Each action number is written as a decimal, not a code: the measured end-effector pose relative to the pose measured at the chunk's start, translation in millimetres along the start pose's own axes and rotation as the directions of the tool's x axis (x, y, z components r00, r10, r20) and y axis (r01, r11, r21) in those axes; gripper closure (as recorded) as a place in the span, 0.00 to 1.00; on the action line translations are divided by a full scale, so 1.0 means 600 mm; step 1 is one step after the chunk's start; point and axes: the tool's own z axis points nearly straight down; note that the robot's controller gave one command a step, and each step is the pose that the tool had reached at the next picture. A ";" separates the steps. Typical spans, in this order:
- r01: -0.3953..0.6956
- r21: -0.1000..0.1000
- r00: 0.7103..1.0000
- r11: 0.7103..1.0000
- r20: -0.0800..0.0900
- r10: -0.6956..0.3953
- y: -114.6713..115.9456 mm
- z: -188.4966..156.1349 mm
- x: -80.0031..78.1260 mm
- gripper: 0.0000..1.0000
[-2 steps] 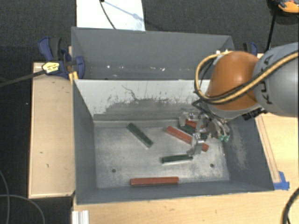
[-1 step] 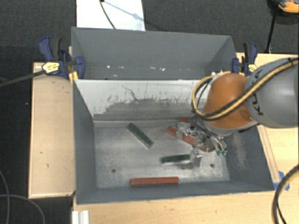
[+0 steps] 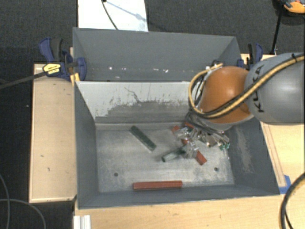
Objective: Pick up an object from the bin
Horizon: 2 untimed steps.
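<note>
How the jaws stand cannot be told. The gripper hangs low at the floor of the grey bin, under its orange cover. Just left of the jaws, a little toward the near wall, lies a short dark stick. Just to their right lies a small red-brown block. Farther left rests a dark green bar, and well apart by the near wall is a long red bar. The grey arm bears black lettering — only a "K" can be read.
</note>
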 end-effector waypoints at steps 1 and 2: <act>-0.001 -0.001 1.000 1.000 -0.001 0.001 0.000 0.002 0.000 1.00; -0.011 -0.004 1.000 1.000 -0.009 0.011 0.017 -0.084 0.022 1.00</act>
